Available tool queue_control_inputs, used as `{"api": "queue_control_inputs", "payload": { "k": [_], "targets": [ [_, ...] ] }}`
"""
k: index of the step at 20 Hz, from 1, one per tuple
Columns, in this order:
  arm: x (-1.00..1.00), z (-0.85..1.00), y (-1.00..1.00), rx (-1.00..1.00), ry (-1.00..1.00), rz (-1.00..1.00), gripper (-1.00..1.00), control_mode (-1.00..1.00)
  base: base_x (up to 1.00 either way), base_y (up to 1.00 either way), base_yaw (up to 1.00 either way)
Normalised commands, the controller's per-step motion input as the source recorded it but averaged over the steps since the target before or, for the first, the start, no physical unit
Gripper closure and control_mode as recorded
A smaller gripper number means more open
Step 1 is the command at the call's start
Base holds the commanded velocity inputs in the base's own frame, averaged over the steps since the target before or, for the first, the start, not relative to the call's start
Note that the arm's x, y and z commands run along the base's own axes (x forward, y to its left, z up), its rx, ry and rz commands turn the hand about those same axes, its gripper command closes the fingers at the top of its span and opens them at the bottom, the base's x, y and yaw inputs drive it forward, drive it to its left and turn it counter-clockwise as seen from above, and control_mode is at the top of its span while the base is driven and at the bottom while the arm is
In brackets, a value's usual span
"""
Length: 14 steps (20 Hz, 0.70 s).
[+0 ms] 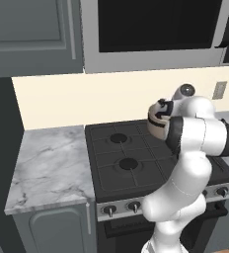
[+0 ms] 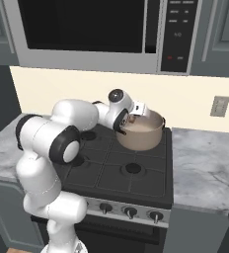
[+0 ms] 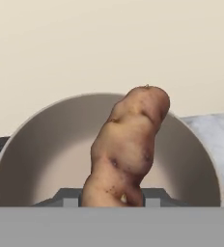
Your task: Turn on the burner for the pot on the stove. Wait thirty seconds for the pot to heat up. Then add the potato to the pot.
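Stove (image 2: 136, 173); gripper-held potato (image 3: 126, 144) over pot (image 3: 46, 154)

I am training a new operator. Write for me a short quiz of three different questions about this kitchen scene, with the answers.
1. True or false: the gripper is shut on the potato.
2. The pot stands on which burner of the stove, seen from the front? A) rear right B) front left C) front right
3. Fill in: in the hand view, the potato is seen in front of the pot's ____ inside.

Key: 1 true; 2 A; 3 beige.
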Motion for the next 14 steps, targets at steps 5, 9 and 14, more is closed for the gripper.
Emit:
{"api": "queue_control_inputs", "payload": {
  "k": [5,9,14],
  "targets": [
    [0.14,-0.26,-0.15,0.00,0.00,0.00,1.00,-1.00,0.00,0.00,0.00],
    [0.23,-0.19,-0.17,0.00,0.00,0.00,1.00,-1.00,0.00,0.00,0.00],
    [0.26,-0.14,-0.16,0.00,0.00,0.00,1.00,-1.00,0.00,0.00,0.00]
  ]
}}
